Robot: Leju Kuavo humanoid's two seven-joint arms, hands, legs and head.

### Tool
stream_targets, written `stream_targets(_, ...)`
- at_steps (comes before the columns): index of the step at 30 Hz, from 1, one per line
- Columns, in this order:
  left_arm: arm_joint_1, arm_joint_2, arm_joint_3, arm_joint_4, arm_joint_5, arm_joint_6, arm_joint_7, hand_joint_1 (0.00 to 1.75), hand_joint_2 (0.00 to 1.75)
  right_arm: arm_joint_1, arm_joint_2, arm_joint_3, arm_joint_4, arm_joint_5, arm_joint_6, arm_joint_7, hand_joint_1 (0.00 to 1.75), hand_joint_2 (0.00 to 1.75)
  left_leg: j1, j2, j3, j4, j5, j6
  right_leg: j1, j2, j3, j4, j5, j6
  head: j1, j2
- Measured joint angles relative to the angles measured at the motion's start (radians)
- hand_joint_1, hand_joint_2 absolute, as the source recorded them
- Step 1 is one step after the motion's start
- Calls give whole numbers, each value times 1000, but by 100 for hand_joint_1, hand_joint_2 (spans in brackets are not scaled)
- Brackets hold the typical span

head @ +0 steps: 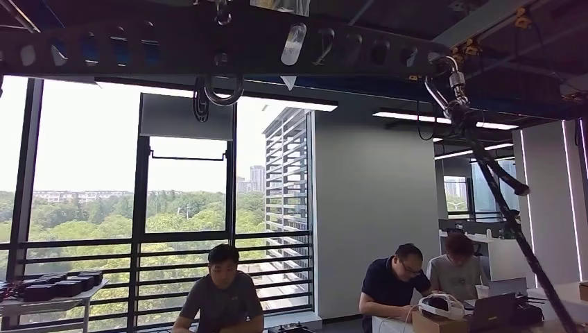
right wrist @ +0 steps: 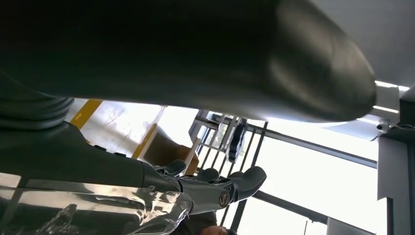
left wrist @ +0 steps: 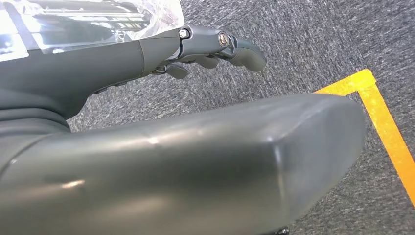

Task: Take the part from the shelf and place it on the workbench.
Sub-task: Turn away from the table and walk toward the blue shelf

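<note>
Both hands, left hand (left wrist: 215, 46) and right hand (right wrist: 215, 188), hold nothing; 3 people (head: 220, 295) sit ahead.

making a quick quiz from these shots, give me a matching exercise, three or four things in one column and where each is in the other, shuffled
Things:
1. white headset
2. black boxes
3. yellow tape line
4. carabiner

Places:
A. on the grey carpet floor
B. hanging from the overhead beam
C. on a table beside two seated people
D. on a tray by the window

Pairs: 1-C, 2-D, 3-A, 4-B
</note>
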Motion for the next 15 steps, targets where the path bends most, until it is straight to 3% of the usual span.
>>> stream_targets(2, -2, 0, 0, 0, 2, 0, 1, 0, 0, -1, 0, -2, 0, -4, 4, -6, 0, 0, -2, -2, 43, -87, 21, 11, 2, 1, -8, 6, 5, 12, 1, 0)
stream_targets(5, -3, 0, 0, 0, 7, 0, 2, 0, 0, -1, 0, -5, 1, -8, 8, -10, 0, 0, -7, -2, 36, -100, 31, 37, -1, 1, -15, 4, 15, 34, -2, 0)
stream_targets(6, -4, 0, 0, 0, 9, 0, 2, 0, 0, -1, 0, -6, 1, -9, 9, -11, 0, 0, -6, -1, 32, -102, 37, 46, -3, 1, -19, 11, 6, 39, -4, 0)
stream_targets(8, -6, 0, 0, 0, 13, 0, 2, 0, 0, -1, -2, -8, 2, -13, 11, -13, 0, 0, -5, 0, 21, -106, 51, 60, -4, 2, -50, 83, -52, 45, -8, 0)
stream_targets(10, -6, 0, 0, 0, 17, 0, 2, 0, 0, 2, -2, -8, 3, -15, 12, -15, 0, 0, -10, 1, 5, -105, 62, 68, -4, 2, -102, 218, -129, 47, -13, 0)
stream_targets(11, -6, 0, 0, 0, 18, 0, 2, 0, 0, 4, -2, -8, 4, -15, 13, -15, 0, 0, -13, 1, -3, -105, 67, 69, -4, 2, -118, 270, -151, 47, -15, 0)
stream_targets(12, -6, 0, 0, 0, 18, 0, 2, 0, 0, 5, -3, -8, 5, -15, 13, -15, 0, 0, -15, 1, -10, -104, 71, 70, -3, 2, -119, 288, -153, 46, -16, 0)
stream_targets(13, -6, 0, 0, 0, 18, 0, 3, 0, 0, 6, -3, -8, 6, -15, 13, -16, 0, 0, -18, 1, -16, -102, 75, 70, -2, 2, -99, 267, -137, 42, -17, 0)
stream_targets(15, -6, 0, 0, 0, 18, 0, 3, 0, 0, 5, -4, -9, 8, -15, 14, -18, 0, 0, -21, 1, -23, -99, 80, 67, 4, 2, -17, 133, -83, 28, -19, 0)
